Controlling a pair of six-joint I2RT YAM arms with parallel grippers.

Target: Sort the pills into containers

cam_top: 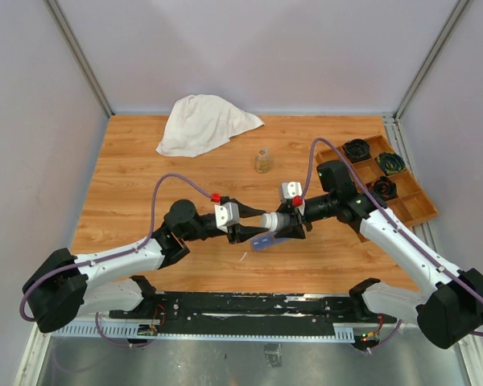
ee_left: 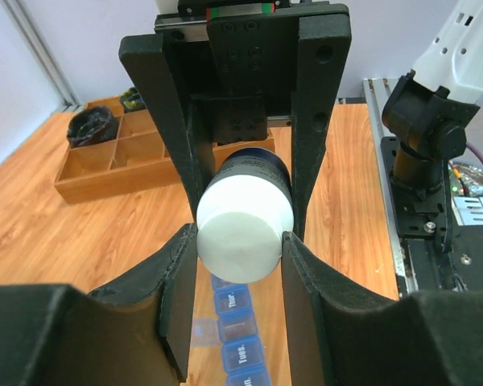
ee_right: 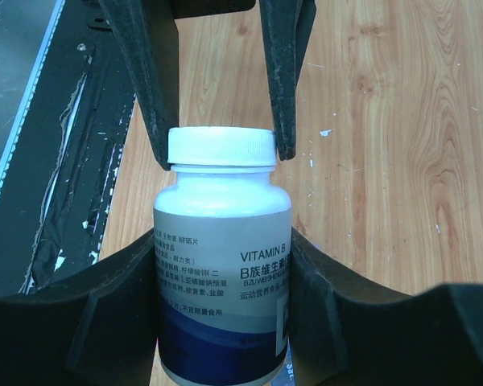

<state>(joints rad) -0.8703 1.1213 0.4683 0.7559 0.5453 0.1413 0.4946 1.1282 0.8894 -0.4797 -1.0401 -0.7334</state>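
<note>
a: where's the bottle?
b: mid-table in the top view, up off the wood between the 2 arms. the vitamin bottle point(cam_top: 275, 222) lies on its side. its long axis runs 3 to 9 o'clock, with the white cap point(cam_top: 265, 219) toward 9.
a: who has hold of it?
b: the right gripper point(ee_right: 223, 281) is clamped round the labelled body, jaws only as wide as the bottle. the left gripper point(ee_left: 240, 245) meets it from 9 o'clock, head-on along that same axis. its pads point(ee_left: 185, 265) sit against both sides of the cap, jaws narrowed to cap width. how hard it squeezes i can't tell.
a: and the containers?
b: the blue pill-organizer strip point(ee_left: 237, 330) lies on the table point(cam_top: 145, 161) right under the cap, at 6 o'clock of it in the left wrist view. its row of compartments runs 12 to 6 there. no pills in sight.
a: so what does the next move hang on?
b: my guess is a twist to loosen the cap. the 2 grips share 1 axis, so 1 wrist can roll about it while the other holds. the wooden tray point(cam_top: 410, 211), out at 3 o'clock, is well apart.
</note>
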